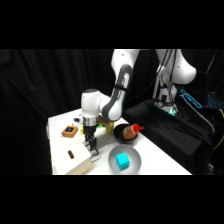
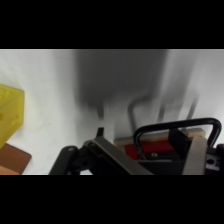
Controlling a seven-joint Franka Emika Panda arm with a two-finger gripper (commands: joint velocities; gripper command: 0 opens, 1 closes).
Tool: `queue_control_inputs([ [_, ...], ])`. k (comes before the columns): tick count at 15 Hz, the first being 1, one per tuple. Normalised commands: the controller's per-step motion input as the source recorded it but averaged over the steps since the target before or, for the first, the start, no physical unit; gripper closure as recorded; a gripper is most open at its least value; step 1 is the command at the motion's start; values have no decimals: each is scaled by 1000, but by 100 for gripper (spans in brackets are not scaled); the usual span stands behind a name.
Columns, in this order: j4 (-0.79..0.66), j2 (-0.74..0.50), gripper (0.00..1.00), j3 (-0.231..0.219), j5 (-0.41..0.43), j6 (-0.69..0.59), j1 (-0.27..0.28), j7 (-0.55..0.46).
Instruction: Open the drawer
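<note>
The drawer (image 1: pixel 76 159) is part of a pale wooden box at the table's front left. In the wrist view its red front, edged by pale wood (image 2: pixel 165 136), shows in part at the lower right. The dark metal loop handle (image 2: pixel 176 125) arches over it. My gripper (image 1: pixel 91 146) has come down at the box's right end. From the wrist camera the gripper (image 2: pixel 154 159) sits right at the handle, with the loop crossing above it. Whether it touches the handle is not visible.
A small orange-and-black block (image 1: pixel 69 131) sits behind the box. A grey bowl (image 1: pixel 113 162) holding a cyan cube (image 1: pixel 122 161) stands to the right. Behind it a black bowl (image 1: pixel 120 134) holds a red-and-brown thing. A yellow piece (image 2: pixel 10 112) lies nearby.
</note>
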Motion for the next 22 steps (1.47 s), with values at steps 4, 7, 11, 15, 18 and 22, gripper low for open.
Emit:
queue_control_inputs([
  [4, 108, 120, 0, 123, -66, 174, -128, -98],
  [7, 62, 70, 0, 109, -88, 151, -115, -95],
  [11, -66, -16, 0, 81, -111, 178, -122, -106],
  [15, -240, -136, 0, 84, -114, 220, -157, -123],
  [18, -324, -198, 0, 91, -120, 233, -164, -116],
  [22, -402, -248, 0, 88, -143, 227, -157, -99],
])
